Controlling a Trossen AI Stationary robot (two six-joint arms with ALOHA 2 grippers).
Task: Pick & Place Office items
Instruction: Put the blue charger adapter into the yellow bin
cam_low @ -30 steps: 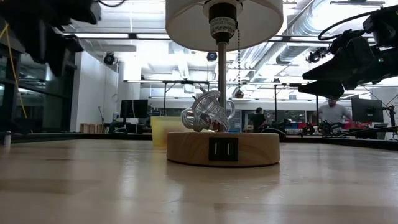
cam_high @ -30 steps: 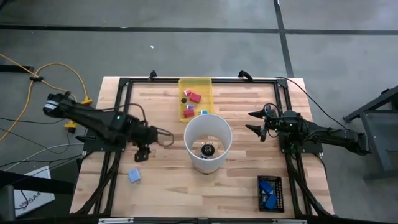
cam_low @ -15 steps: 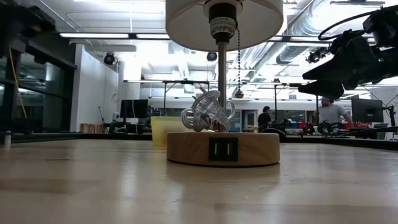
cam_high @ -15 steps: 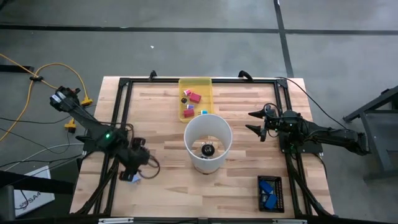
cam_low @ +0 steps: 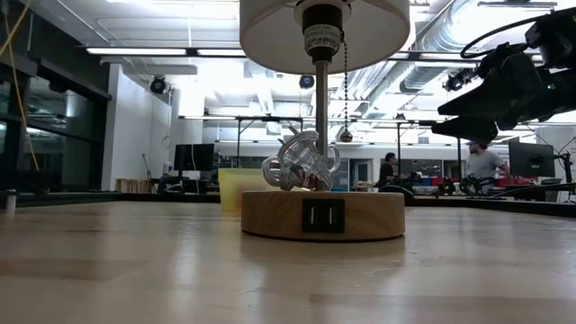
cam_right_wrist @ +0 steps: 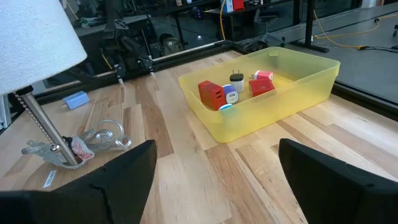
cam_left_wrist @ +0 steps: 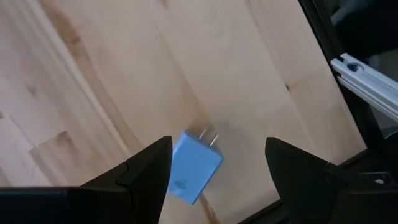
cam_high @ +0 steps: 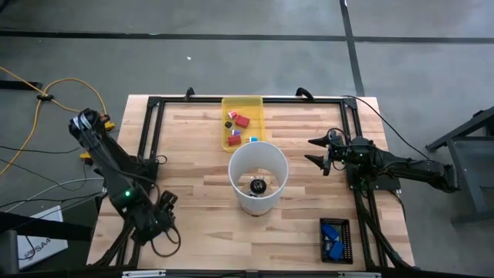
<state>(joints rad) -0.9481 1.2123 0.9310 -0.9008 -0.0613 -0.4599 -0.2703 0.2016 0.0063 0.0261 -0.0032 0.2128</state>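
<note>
Left gripper (cam_left_wrist: 214,163) fingers spread wide over the light-blue charger (cam_left_wrist: 194,167), lying loose on the counter (cam_left_wrist: 112,81) between them, nearer one finger. Off-centre, so likely to skid or twist out on closing. Right gripper (cam_right_wrist: 214,186) fingers also open, empty, facing the yellow tray (cam_right_wrist: 292,93).

Grey concrete floor (cam_high: 231,54) with dark seams, yellow cable (cam_high: 46,85) trailing across it, pale wooden plank worktop (cam_high: 201,154), open workshop hall behind, white ceiling with strip lights (cam_low: 153,51), exposed ducts (cam_low: 396,72), distant monitors (cam_low: 193,157) and benches.
</note>
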